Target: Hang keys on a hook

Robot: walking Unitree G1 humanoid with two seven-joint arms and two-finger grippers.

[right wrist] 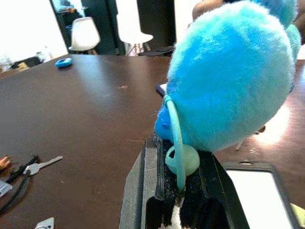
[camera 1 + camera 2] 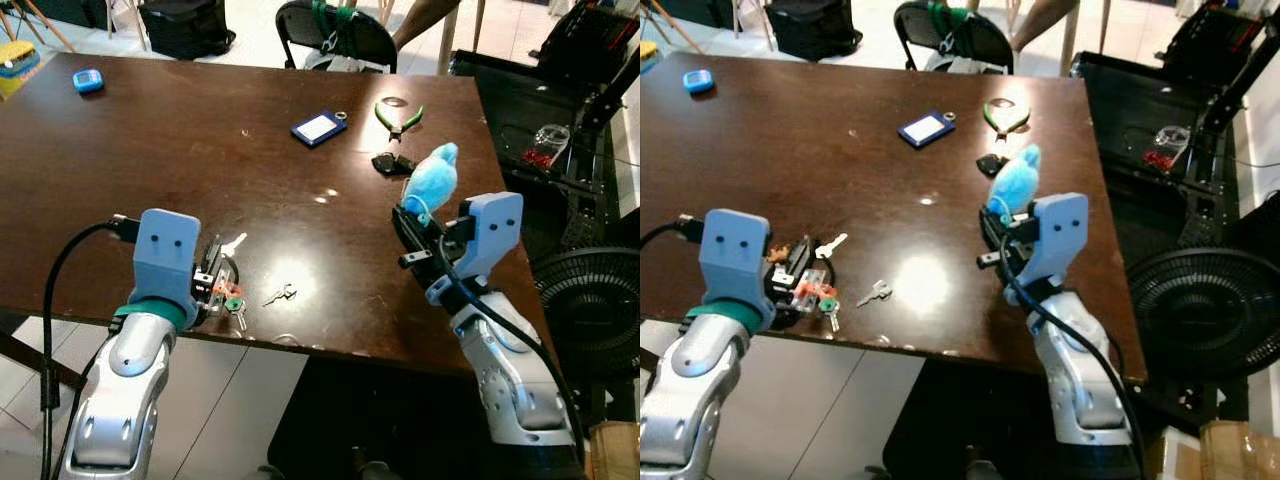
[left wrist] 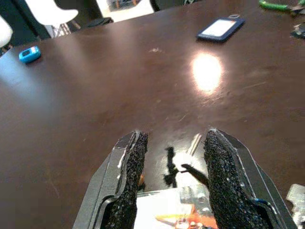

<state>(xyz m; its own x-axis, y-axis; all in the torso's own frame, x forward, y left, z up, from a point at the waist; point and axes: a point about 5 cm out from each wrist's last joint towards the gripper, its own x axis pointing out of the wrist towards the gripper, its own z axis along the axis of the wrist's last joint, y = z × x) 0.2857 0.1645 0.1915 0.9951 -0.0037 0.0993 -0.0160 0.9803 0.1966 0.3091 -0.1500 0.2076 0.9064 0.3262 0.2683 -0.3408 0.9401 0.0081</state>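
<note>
Keys (image 2: 225, 290) low and left of frame centre, at table (image 2: 200, 170) edge, bracketed by parted left gripper (image 3: 174, 186).
Right gripper (image 1: 183, 191), right of centre, clenched on blue pompom keychain (image 2: 432, 180), raised off table, probably for hanging; no hook visible.

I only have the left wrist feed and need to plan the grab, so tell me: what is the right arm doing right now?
Observer: The right gripper is shut on a fluffy blue pompom keychain, held above the dark wooden table.
Operator: Any loose key near my left fingers?
Observer: Yes, a single silver key lies on the table just to the right of the left gripper, apart from the key bunch between its open fingers.
Operator: Is there a hook anywhere?
Observer: I cannot see one; farther across the table lie green-handled pliers and a blue card tag.
</note>
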